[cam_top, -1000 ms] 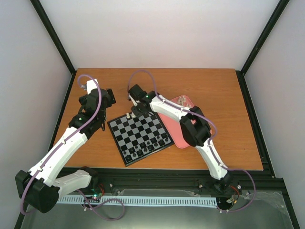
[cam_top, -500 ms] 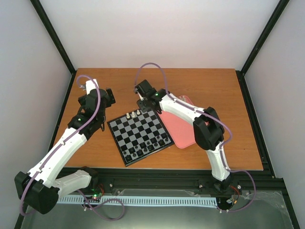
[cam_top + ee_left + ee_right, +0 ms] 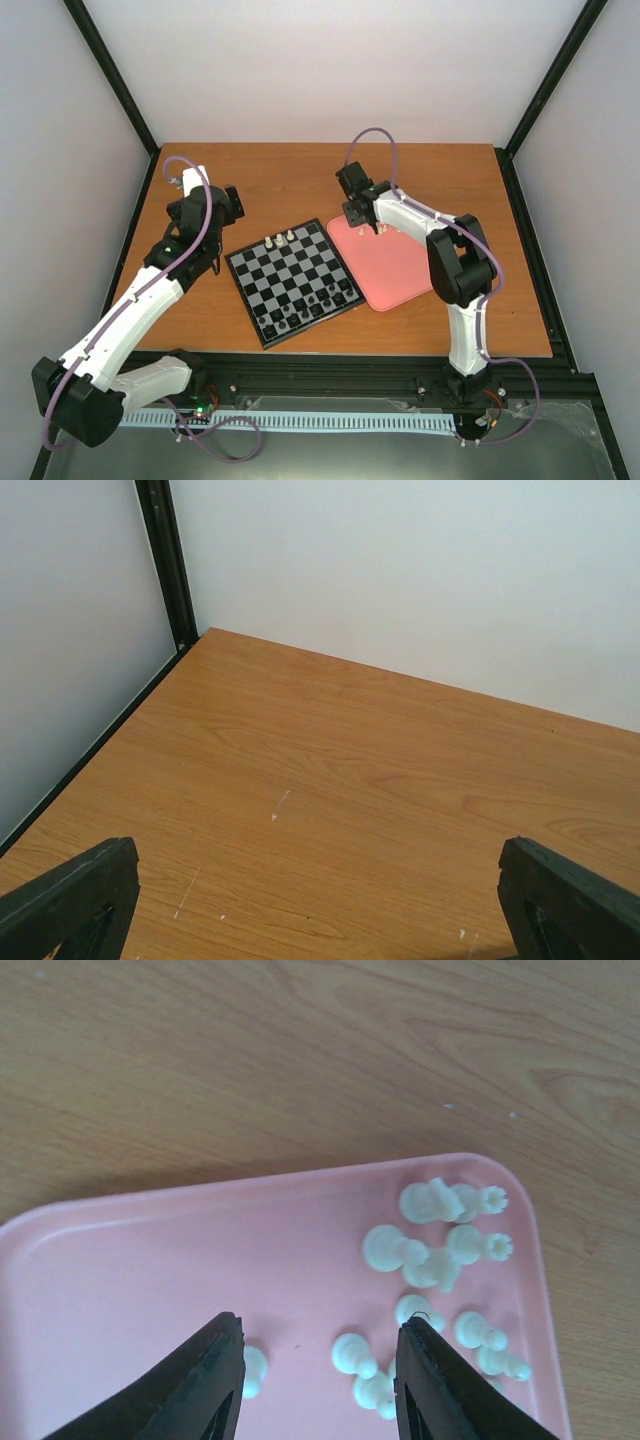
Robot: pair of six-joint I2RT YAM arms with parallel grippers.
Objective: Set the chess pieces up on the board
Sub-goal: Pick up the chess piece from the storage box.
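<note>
The black-framed chessboard [image 3: 293, 280] lies mid-table, turned at an angle. Three white pieces [image 3: 279, 240] stand on its far edge; dark pieces stand along its near edge. My right gripper [image 3: 362, 222] hovers open and empty over the far left corner of the pink tray [image 3: 390, 268]. In the right wrist view several white pieces [image 3: 440, 1250] lie loose in the tray [image 3: 150, 1270], some between and beside my fingertips [image 3: 318, 1360]. My left gripper [image 3: 218, 205] is left of the board; its wrist view shows wide-apart fingers [image 3: 70, 895] over bare wood.
The wooden table [image 3: 450, 190] ends at black frame posts and white walls at the back and sides. The tray lies right of the board, touching its corner.
My right gripper has moved right, from the board's far edge to above the pink tray's far corner. White pieces on the board's far edge now show uncovered. The left arm is still.
</note>
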